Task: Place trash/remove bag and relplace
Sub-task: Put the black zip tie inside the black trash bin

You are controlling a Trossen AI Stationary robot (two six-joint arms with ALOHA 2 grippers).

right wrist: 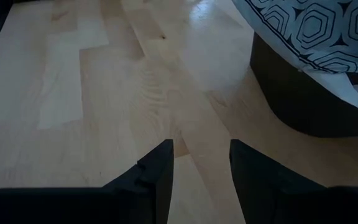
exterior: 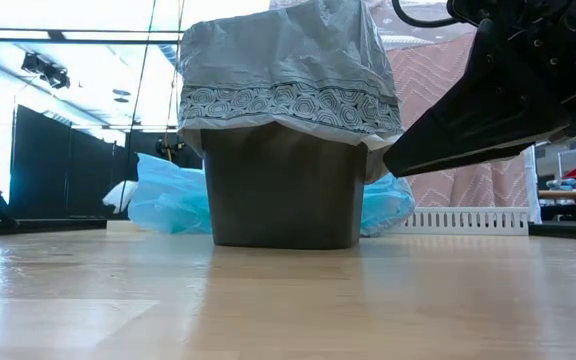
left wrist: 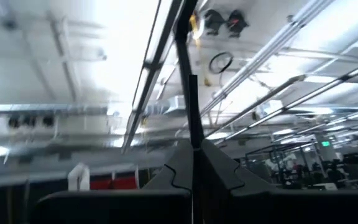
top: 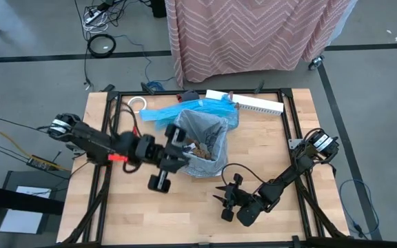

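The left gripper (top: 174, 148), fingers pressed together with nothing visibly between them, is raised well above the bag (top: 202, 141), so I judge it should take a firm pinch of liner before lifting straight up. The bag stands upright in the bin (exterior: 283, 195) mid-tabletop (top: 281, 148), long axis vertical, mouth up, scraps (top: 200, 149) inside. The right gripper (top: 220, 191), fingers spread, waits near-right, empty.

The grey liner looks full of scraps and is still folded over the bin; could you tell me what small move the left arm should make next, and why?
Probably open the left gripper and take hold of the bag at its rim. Brown trash already lies inside, the liner is still draped over the bin, and the left fingers are pressed shut, pointing upward. The right gripper, open, waits low over the table.
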